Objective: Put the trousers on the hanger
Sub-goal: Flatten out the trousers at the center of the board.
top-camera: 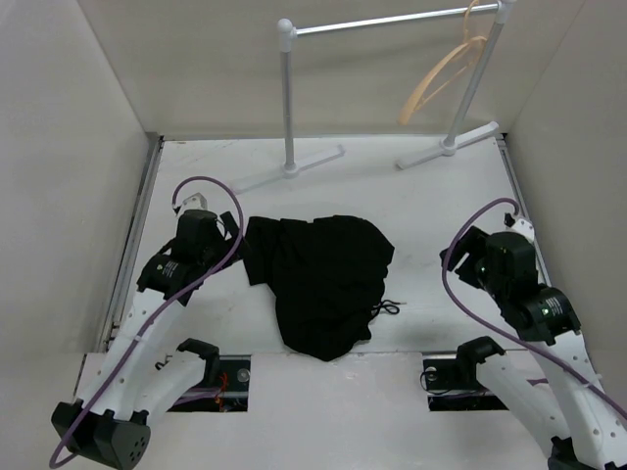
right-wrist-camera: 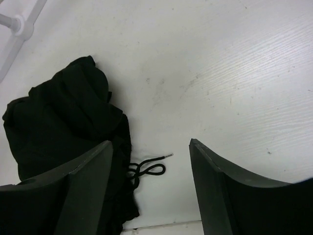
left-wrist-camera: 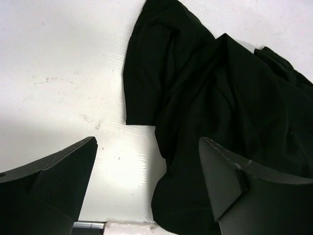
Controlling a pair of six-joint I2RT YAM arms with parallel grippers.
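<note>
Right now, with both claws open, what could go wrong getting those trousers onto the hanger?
The trousers lie crumpled in a heap, so the left gripper or right gripper may pinch several layers and lift a bundle. The loose drawstring could snag on a finger. The hanger dangles from the rack, so a nudge might swing it or knock it off.

L arm (top-camera: 147, 333) bent at elbow, wrist angled down; left gripper (left-wrist-camera: 147, 142) jaws spread wide, holding nothing. R arm (top-camera: 544, 313) same pose opp. side; right gripper (right-wrist-camera: 150, 143) jaws apart, empty.
</note>
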